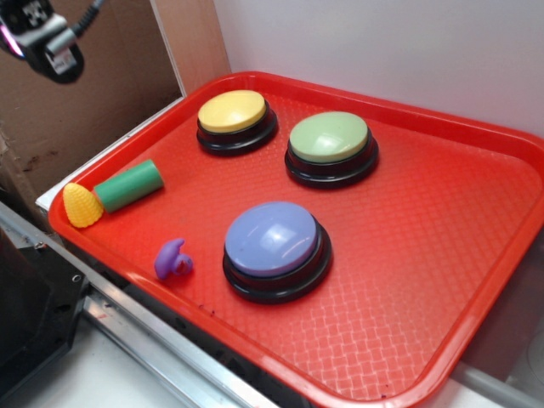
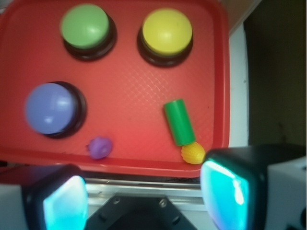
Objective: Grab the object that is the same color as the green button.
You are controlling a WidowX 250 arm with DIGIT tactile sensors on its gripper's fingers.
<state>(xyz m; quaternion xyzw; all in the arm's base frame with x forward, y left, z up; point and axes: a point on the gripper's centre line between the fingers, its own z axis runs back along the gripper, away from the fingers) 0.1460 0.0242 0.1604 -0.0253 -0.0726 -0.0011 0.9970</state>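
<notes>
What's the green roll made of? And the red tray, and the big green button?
Green roll: probably foam or soft plastic; it's matte, with no shine. Red tray: looks like hard plastic, with a fine crisscross texture and a smooth, slightly glossy rim. Green button: seems to be plastic, a smooth pale dome with a soft sheen on a shiny black base. I can't be sure from looks alone.

- Exterior view: bright, even light, sharp focus. Soft highlights sit on the purple-blue button [image 1: 275, 238] dome, and short shadows hug each base on the red tray [image 1: 442, 255].
- Wrist view: softer, hazy throughout — colours still vivid.
- The fingers [image 2: 225, 189] at 5 and 7 o'clock are badly blurred, glowing cyan.
- Dark, murky strip at 3 o'clock.
</notes>
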